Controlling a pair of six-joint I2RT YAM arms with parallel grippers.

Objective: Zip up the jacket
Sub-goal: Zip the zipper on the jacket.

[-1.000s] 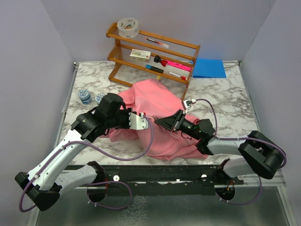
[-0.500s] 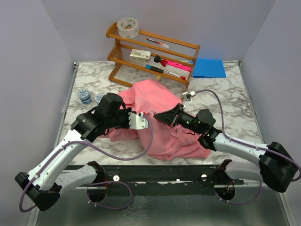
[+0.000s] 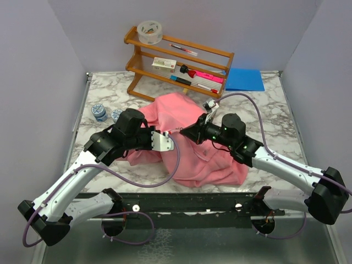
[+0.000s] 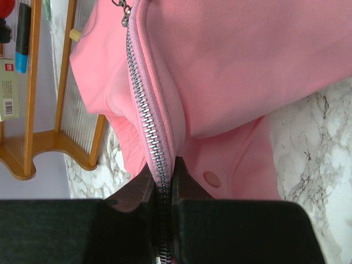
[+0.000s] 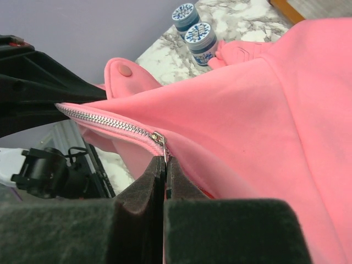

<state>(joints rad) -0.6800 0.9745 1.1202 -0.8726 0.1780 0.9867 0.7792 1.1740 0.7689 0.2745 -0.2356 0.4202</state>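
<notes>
The pink fleece jacket (image 3: 184, 113) lies bunched in the middle of the marble table. My left gripper (image 3: 165, 139) is shut on the near end of its zipper; in the left wrist view the fingers (image 4: 163, 171) pinch the metal zipper teeth (image 4: 144, 118), which run taut away from them. My right gripper (image 3: 185, 131) is shut on the zipper pull; in the right wrist view it (image 5: 165, 160) holds the thin tab just below the silver slider (image 5: 158, 137). The zipper is closed between slider and left gripper. The jacket (image 5: 264, 110) fills that view.
A wooden rack (image 3: 181, 63) with pens and a box stands at the back, a tape roll (image 3: 149, 32) on top. A blue folder (image 3: 245, 78) lies back right. Two small blue-white jars (image 3: 100, 113) stand left of the jacket, also in the right wrist view (image 5: 198, 34).
My right arm has stretched out and its gripper has moved away from the near edge, taking the zipper pull with it. The jacket has hardly shifted. The left arm has held still.
</notes>
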